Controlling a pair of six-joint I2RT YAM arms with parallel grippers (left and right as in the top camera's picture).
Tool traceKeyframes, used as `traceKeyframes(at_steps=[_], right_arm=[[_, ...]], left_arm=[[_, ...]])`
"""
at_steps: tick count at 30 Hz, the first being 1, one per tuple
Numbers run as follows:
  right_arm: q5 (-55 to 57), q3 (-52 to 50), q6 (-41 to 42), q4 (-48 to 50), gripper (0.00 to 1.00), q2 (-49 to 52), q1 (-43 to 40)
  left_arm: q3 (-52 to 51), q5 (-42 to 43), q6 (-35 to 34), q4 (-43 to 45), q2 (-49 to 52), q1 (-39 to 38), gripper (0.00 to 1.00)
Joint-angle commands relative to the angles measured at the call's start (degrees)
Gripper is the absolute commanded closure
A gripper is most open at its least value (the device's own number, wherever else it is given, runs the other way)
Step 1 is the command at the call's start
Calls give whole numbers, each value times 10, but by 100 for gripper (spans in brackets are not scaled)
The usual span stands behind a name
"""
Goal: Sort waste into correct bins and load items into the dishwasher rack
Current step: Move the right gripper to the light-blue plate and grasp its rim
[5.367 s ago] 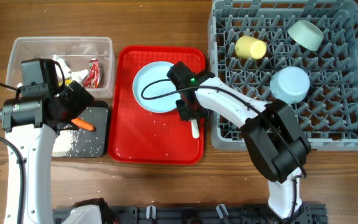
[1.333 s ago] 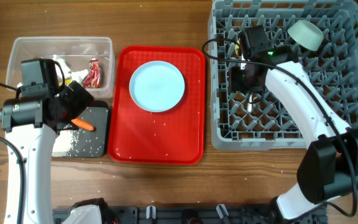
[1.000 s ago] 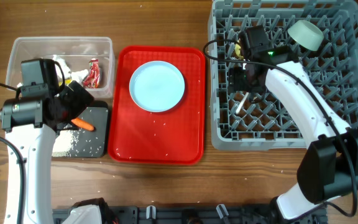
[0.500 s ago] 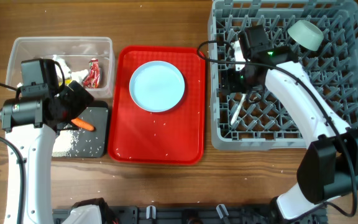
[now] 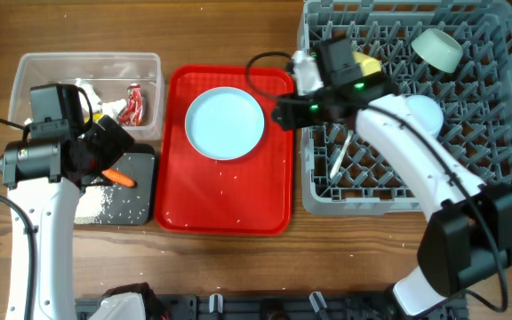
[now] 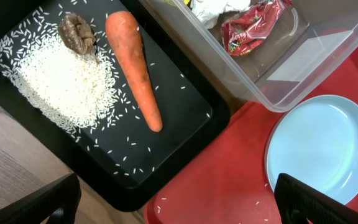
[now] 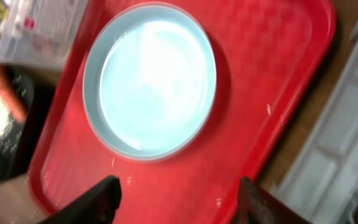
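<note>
Waste lies in two bins at the left of the table (image 5: 238, 267). The black tray (image 6: 185, 124) holds one orange carrot (image 6: 135, 68), one small brown lump (image 6: 76, 31) just beside the carrot's thick end, and one patch of white rice (image 6: 61, 81) with loose grains scattered round it. The clear tub (image 6: 328, 56), just beside the tray, holds one red wrapper (image 6: 253, 31) and some crumpled white tissue (image 6: 213, 7).

Between the bins and the rack sits one red serving tray (image 7: 278, 74). It carries one light-blue plate (image 7: 151, 78) and a few stray rice grains.

At the right, the grey rack (image 5: 496, 169) holds four items:
- one yellow cup (image 5: 365, 64)
- one pale-green bowl (image 5: 436, 49)
- one light-blue bowl (image 5: 425, 111), partly hidden by the right arm
- one white spoon (image 5: 337, 162), lying among the pegs

The left hand (image 6: 176, 186) hangs over the black tray and tub, its fingers spread fully apart and holding nothing. The right hand (image 7: 179, 186) is above the red tray, near its right edge and just beside the plate. Its fingers are parted with nothing between them.
</note>
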Motion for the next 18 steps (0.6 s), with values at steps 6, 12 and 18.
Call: traceKeyframes(at_steps=[6, 12, 18], right_arm=[[233, -5, 55, 154, 49, 80, 88], [234, -3, 97, 223, 50, 199, 87], [232, 0, 98, 237, 55, 211, 84]], left_arm=[[5, -8, -3, 0, -7, 4, 0], [5, -8, -3, 0, -7, 4, 0], [5, -8, -3, 0, -7, 4, 0]])
